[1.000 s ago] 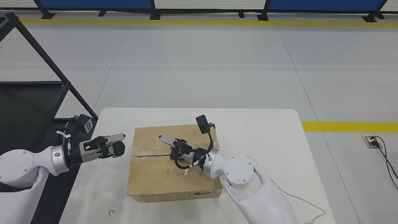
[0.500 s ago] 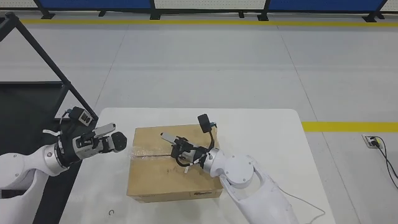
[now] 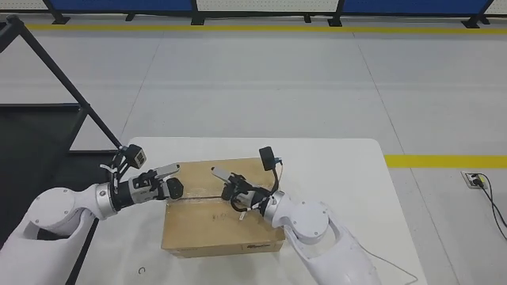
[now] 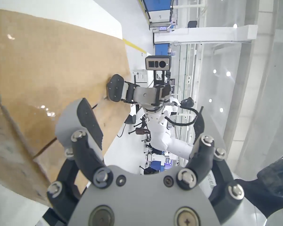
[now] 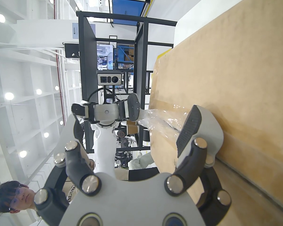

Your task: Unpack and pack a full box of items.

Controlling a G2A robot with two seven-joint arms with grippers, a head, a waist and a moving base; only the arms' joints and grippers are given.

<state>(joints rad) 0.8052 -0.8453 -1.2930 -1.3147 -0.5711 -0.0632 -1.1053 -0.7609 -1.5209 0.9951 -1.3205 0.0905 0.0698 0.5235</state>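
Currently, the left gripper [image 4: 142, 110] is held with its fingers spread apart and nothing is clasped between them. One finger [image 4: 89, 121] is set over the top of a closed brown cardboard box [image 4: 49, 66], close to the middle seam. The other is kept off the box's left end. In the top view the left gripper [image 3: 170, 179] is found at the box's [image 3: 214, 222] left edge, right where the seam ends. From the right wrist view, one dark pad of it is seen just beside a crinkled strip of clear tape [image 5: 164, 118]. Whether the tape is touched cannot be told.

The right gripper [image 5: 134, 118] is likewise held wide apart, with nothing gripped. One pale finger [image 5: 198, 128] is laid close along the box [image 5: 226, 71] top, beside the taped seam. Contact with the cardboard cannot be judged. In the top view the right gripper [image 3: 224, 192] is placed over the middle of the lid, facing the left gripper along the seam, and the two are kept apart.

The flaps are shut, and the clear tape [image 3: 194, 195] is run along the seam toward the left edge. The box is set near the middle of a white table [image 3: 341, 158]. A small black ring [image 3: 141, 269] is left on the table near its front left corner. A black metal frame [image 3: 47, 71] is stood just beyond the table's left side.
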